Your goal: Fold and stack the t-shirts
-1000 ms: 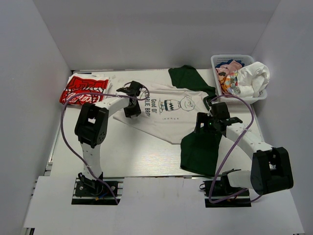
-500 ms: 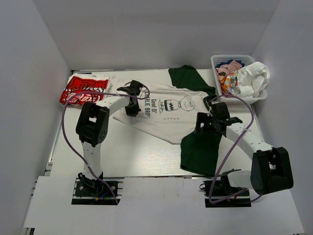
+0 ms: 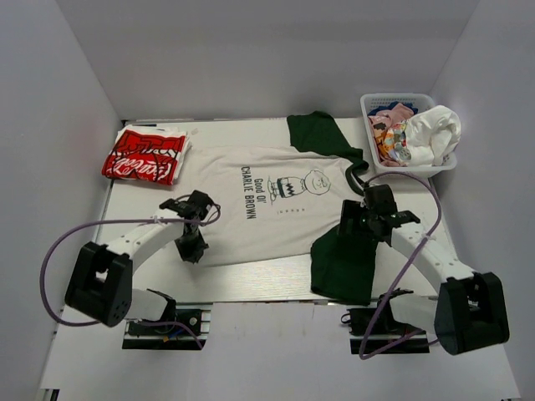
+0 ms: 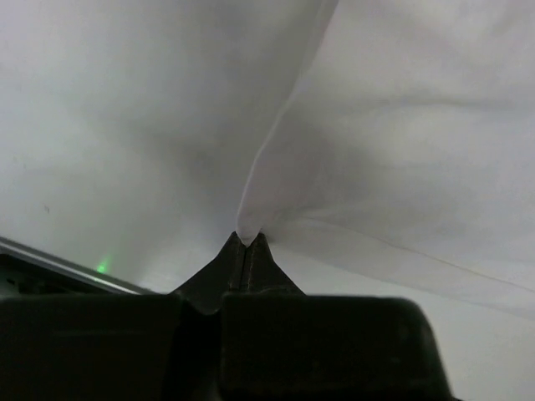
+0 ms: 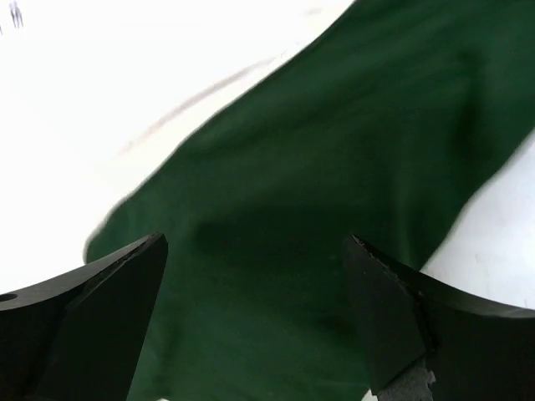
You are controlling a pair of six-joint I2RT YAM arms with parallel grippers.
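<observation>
Nearer and further left than before, the left gripper [image 4: 244,244] clamped the near-left hem of the centrally spread white tee [image 3: 276,209], the right gripper [image 5: 255,244] splayed over the tee's green sleeve [image 3: 341,261]; so thin a pinch might slip under tension.

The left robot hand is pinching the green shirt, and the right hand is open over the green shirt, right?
No. The left gripper is pinching the white t-shirt, as the left wrist view shows. The right gripper is open over the t-shirt's green sleeve.

Bright, even overhead light, soft shadows; both wrist views slightly blurred.
</observation>
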